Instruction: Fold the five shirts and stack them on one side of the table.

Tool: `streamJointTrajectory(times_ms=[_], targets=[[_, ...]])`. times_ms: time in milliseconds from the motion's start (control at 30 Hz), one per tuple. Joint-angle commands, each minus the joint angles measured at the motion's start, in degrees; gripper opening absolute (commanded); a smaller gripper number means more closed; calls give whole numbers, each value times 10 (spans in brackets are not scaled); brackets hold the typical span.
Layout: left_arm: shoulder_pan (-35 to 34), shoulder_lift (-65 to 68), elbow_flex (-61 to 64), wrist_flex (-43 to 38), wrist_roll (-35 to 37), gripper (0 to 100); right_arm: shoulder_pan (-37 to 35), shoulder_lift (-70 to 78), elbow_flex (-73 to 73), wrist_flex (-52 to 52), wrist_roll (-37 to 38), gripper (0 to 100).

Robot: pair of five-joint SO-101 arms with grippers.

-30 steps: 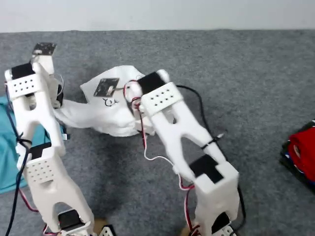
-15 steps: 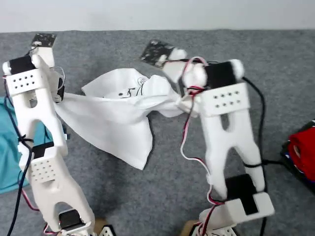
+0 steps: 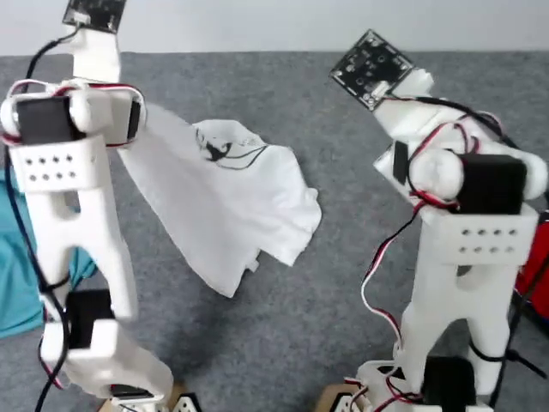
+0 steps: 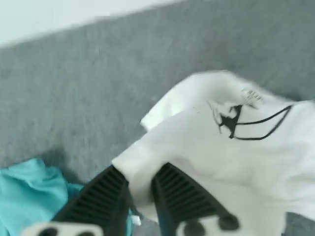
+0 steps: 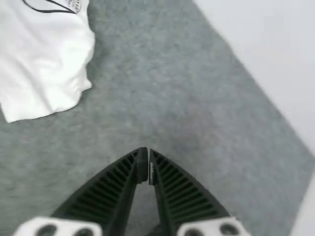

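left pincer: clamped on a bit of the white shirt, holding it up
white shirt: rest drapes down onto the grey table, between the arms
right pincer: tips together, nothing in it, over bare table
teal shirt: crumpled at the table's left edge
red fabric: right edge
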Motion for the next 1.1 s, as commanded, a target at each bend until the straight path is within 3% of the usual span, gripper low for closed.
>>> streamJointTrajectory(times_ms=[0,267,467,567,733,1067], targets=[[4,-38,-6,11,9,2,4,-22,-33,16,-25,10],[-31,-38,182,-3,11,2,-130,13,109,33,-92,10],[-76,-38,327,-89,11,2,-225,84,242,3,-96,14],[-88,-38,374,-127,9,2,-253,131,269,-16,-91,79],[-87,-38,420,-178,8,2,-274,215,270,-69,-91,240],[-86,-38,453,-222,8,2,-273,335,269,-206,-91,304]])
